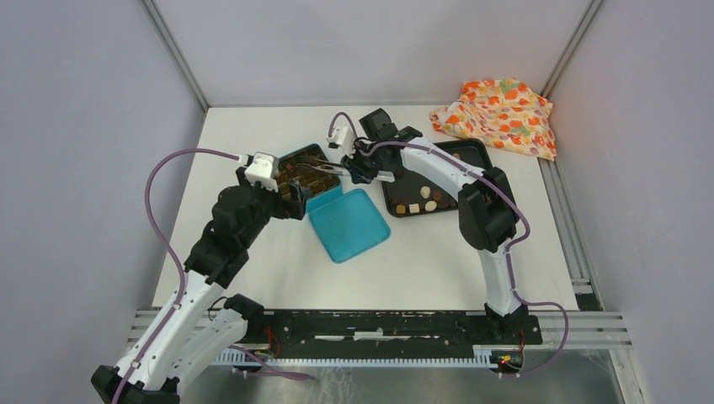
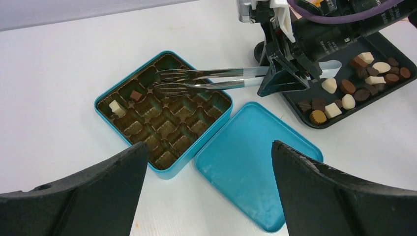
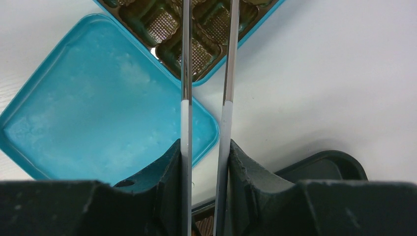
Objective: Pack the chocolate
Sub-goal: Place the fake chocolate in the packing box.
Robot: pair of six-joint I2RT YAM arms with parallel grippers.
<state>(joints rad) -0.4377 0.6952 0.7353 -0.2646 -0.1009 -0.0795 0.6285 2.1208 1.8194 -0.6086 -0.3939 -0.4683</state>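
A teal box (image 2: 162, 115) with a brown celled insert lies open on the table (image 1: 253, 244). Two pieces of chocolate sit in its left cells, a cream one (image 2: 116, 106) and a brown one (image 2: 135, 95). More chocolate (image 2: 348, 87) lies in the black tray (image 2: 393, 87) at the right. My right gripper (image 3: 205, 147) is shut on the metal tongs (image 2: 206, 81). Their tips stand apart, with a piece of chocolate between them, over the box's far cells. My left gripper (image 2: 209, 147) is open, with nothing between its fingers, and hangs above the near corner of the box and the lid (image 2: 255, 162).
The teal lid (image 1: 347, 223) lies upside down against the box's right side, between the box (image 1: 303, 172) and the black tray (image 1: 471, 151). An orange flowery cloth (image 1: 498, 114) is bunched at the back right corner. Grey walls close in the table.
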